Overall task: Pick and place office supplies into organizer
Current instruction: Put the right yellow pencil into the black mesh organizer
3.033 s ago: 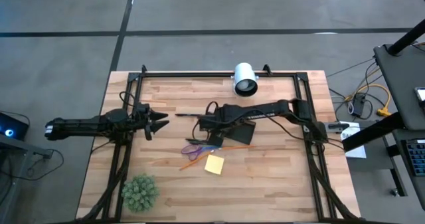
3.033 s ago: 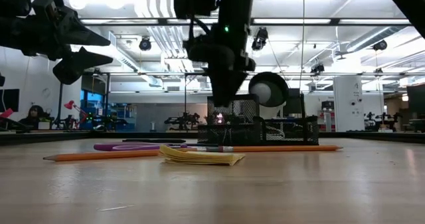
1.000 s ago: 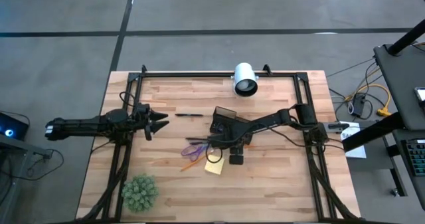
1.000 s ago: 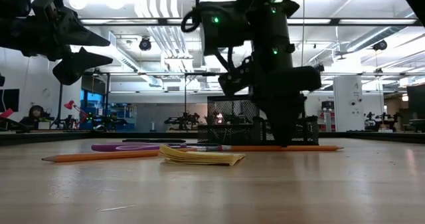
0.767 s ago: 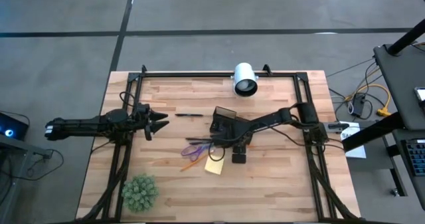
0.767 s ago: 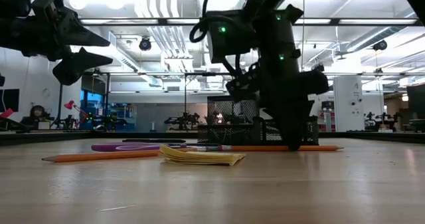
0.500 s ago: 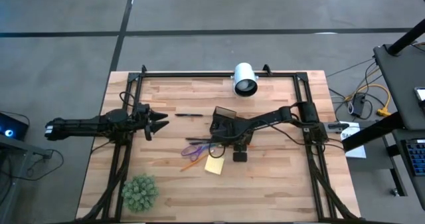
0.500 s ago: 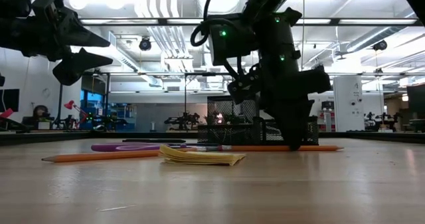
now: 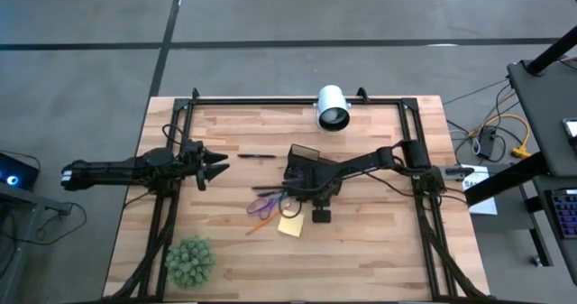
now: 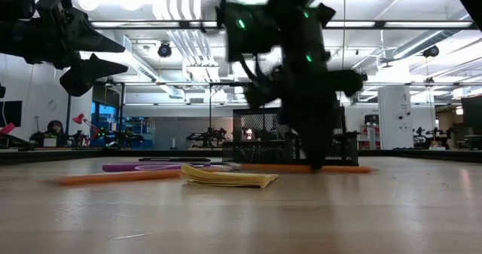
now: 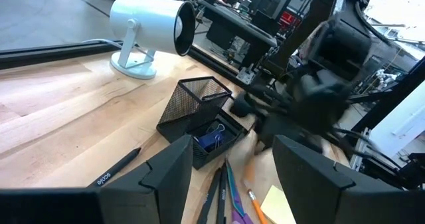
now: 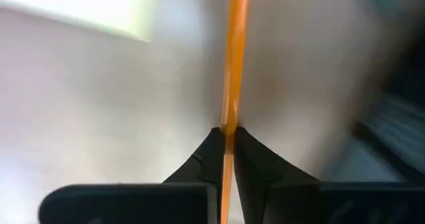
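Note:
An orange pencil (image 10: 188, 172) lies along the table at its middle, and my right gripper (image 12: 226, 136) is shut on it, pointing down. In front of it lies the yellow sticky-note pad (image 9: 290, 225). The purple-handled scissors (image 9: 261, 202) and a dark pen (image 9: 267, 189) lie to the pencil's left. Another black pen (image 9: 257, 156) lies farther back. The black mesh organizer (image 9: 304, 160) stands just behind my right gripper (image 9: 311, 198) and holds blue clips (image 11: 212, 139). My left gripper (image 9: 221, 166) hangs open above the table's left side. My right gripper pinches the pencil's shaft (image 12: 230, 121) between its two fingertips, toward the pencil's right end (image 10: 343, 169). The fingers come from above, pointing down, and lie across the pencil. The pencil is about level at table height; I cannot tell whether it is lifted clear.
A white cylindrical lamp (image 9: 332, 107) stands at the far edge behind the organizer. A fuzzy green plant ball (image 9: 189, 261) sits at the near left corner. Bare wood lies along the near edge and on the right side.
My right gripper has come down to the pencil and moved slightly toward the table's near edge. The pencil, still before, now shows blurred and shifted a little along the table with the gripper on it.

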`<move>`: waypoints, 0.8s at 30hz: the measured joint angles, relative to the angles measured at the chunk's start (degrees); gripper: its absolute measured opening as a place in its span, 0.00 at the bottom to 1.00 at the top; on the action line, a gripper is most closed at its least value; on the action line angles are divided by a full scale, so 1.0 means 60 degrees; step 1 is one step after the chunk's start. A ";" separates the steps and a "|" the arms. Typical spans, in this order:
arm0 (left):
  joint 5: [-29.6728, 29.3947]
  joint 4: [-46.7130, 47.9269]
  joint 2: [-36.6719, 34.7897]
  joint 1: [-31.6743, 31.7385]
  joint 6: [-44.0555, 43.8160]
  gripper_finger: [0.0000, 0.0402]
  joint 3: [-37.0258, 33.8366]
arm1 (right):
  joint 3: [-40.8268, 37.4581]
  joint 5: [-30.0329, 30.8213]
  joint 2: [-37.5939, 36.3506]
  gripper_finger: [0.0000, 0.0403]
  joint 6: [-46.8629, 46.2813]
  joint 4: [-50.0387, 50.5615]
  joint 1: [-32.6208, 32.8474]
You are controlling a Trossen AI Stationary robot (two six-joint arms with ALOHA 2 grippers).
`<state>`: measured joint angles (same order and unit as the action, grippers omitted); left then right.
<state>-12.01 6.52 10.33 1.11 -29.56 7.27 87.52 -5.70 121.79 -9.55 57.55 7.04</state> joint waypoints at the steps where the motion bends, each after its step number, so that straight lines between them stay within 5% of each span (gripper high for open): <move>1: 0.0000 -0.0011 0.0003 0.0003 0.0000 0.49 0.0000 | 0.0148 -0.0396 0.0016 0.03 -0.0123 -0.0109 0.0050; 5: 0.0000 -0.0001 0.0007 0.0002 0.0000 0.49 0.0005 | 0.0688 -0.1381 0.0016 0.03 -0.0945 -0.0045 0.0182; 12: 0.0000 -0.0005 0.0000 0.0001 0.0000 0.49 0.0033 | 0.1770 -0.0385 -0.0039 0.03 -0.2202 0.0091 0.0468; 24: 0.0005 -0.0014 0.0000 0.0003 -0.0004 0.49 0.0055 | 0.3725 0.8003 -0.0443 0.03 -0.5874 0.0206 0.0524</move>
<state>-11.98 6.44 10.33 1.12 -29.58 7.60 109.87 42.32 119.13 -44.79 58.79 10.19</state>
